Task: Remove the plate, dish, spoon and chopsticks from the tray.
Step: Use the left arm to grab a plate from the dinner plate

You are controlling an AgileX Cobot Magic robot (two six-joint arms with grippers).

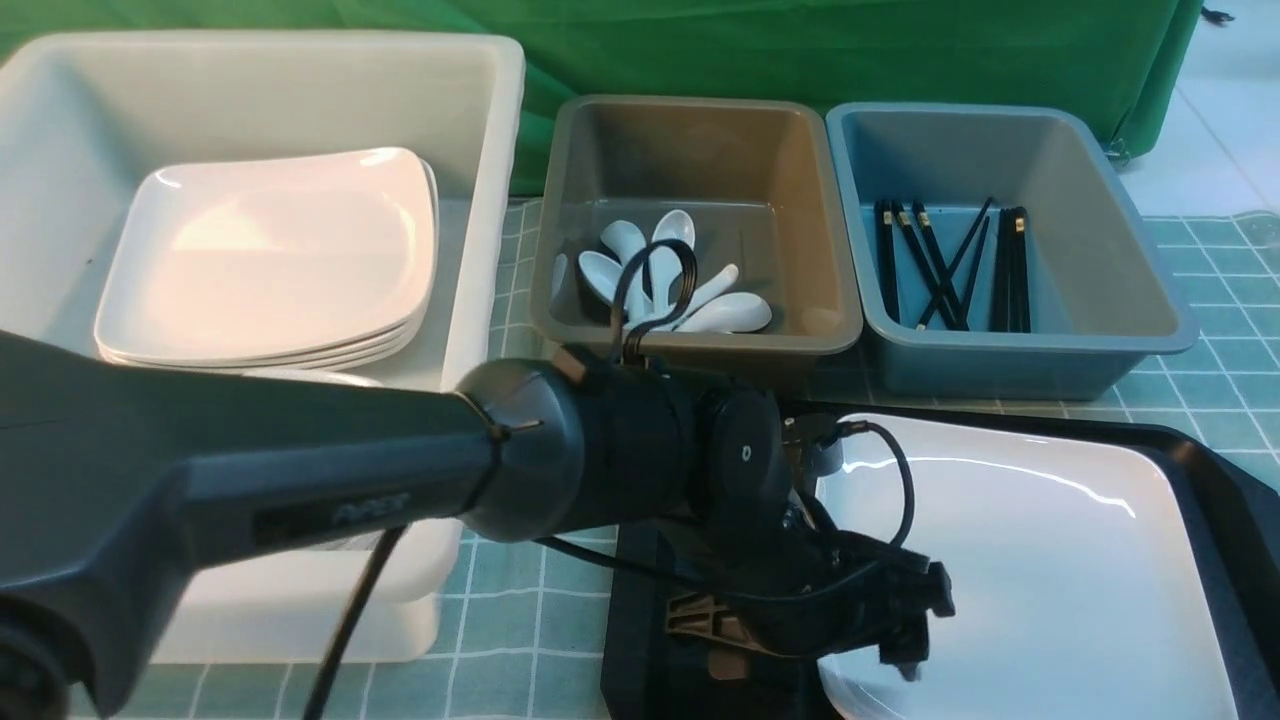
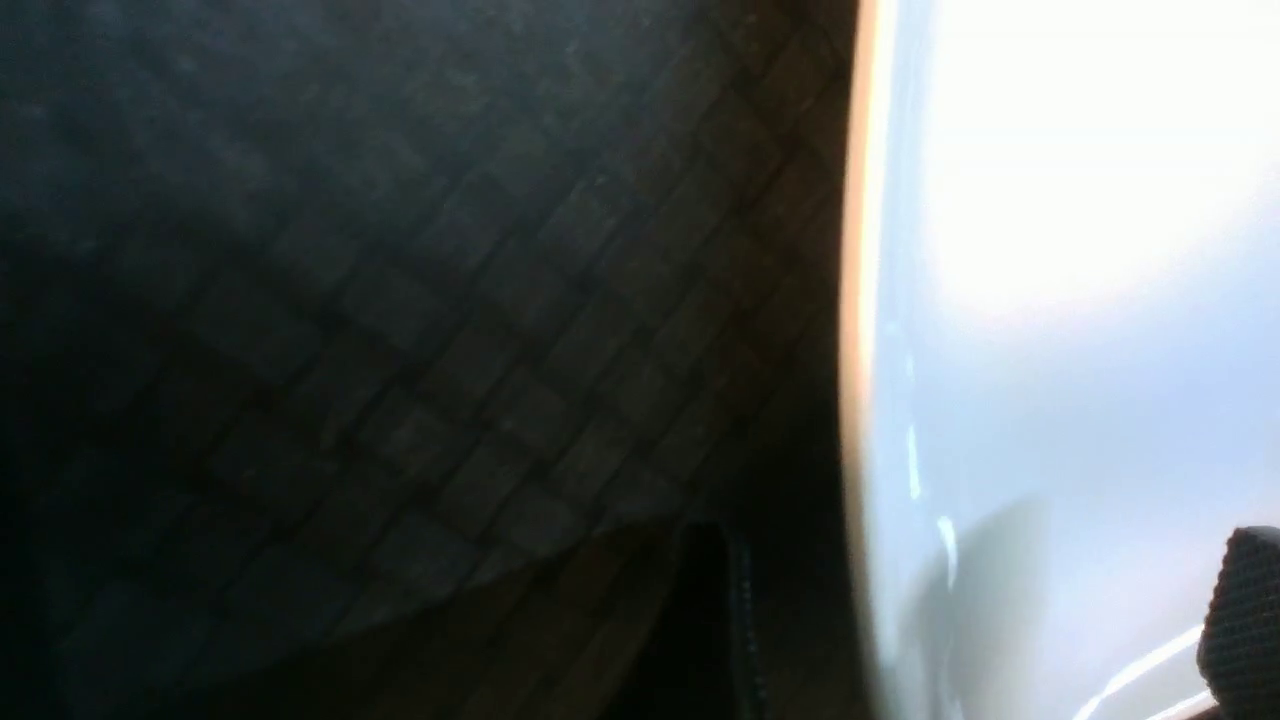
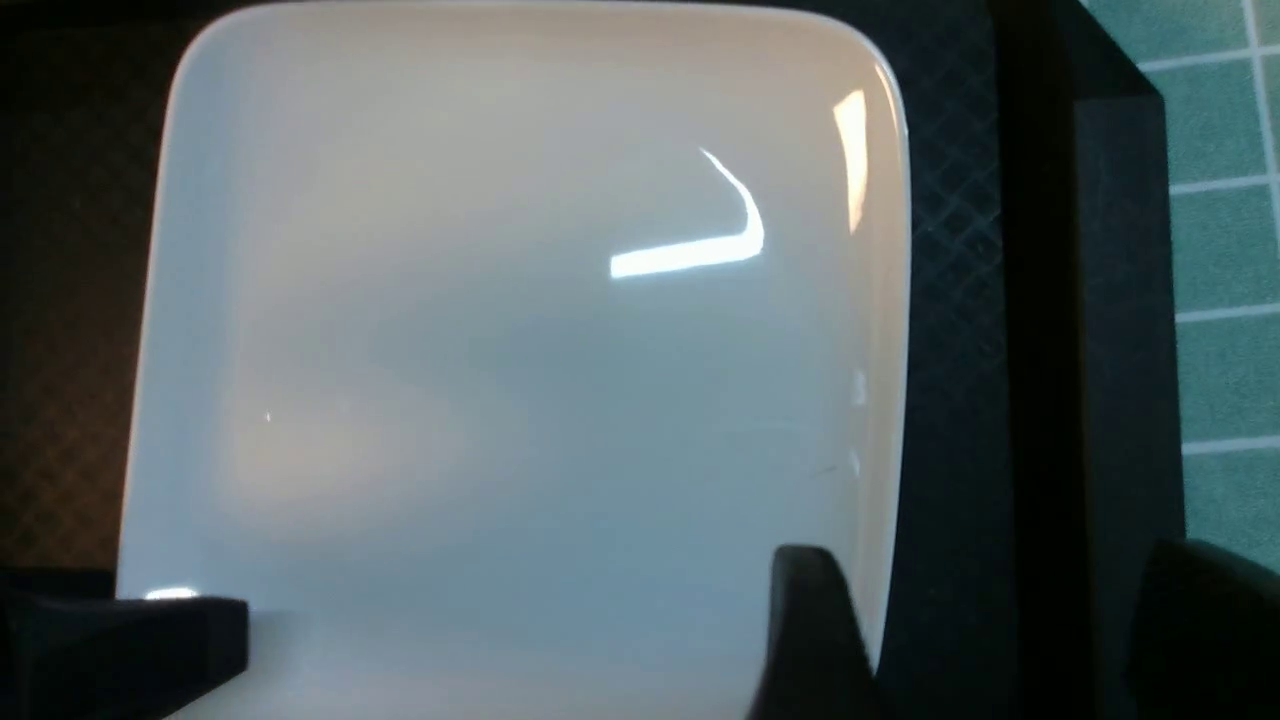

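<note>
The large white plate lies on the black tray. My left gripper is low over the plate's left edge and open. In the left wrist view the left gripper has the rim of the plate between its spread fingers, above the tray. My right gripper is open too. One of its fingers is over the plate, the other beyond the rim of the tray. The right arm is out of the front view. No dish shows.
A white bin at the left holds stacked white plates. The grey-brown bin holds several white spoons. The blue-grey bin holds several black chopsticks. A green checked cloth covers the table.
</note>
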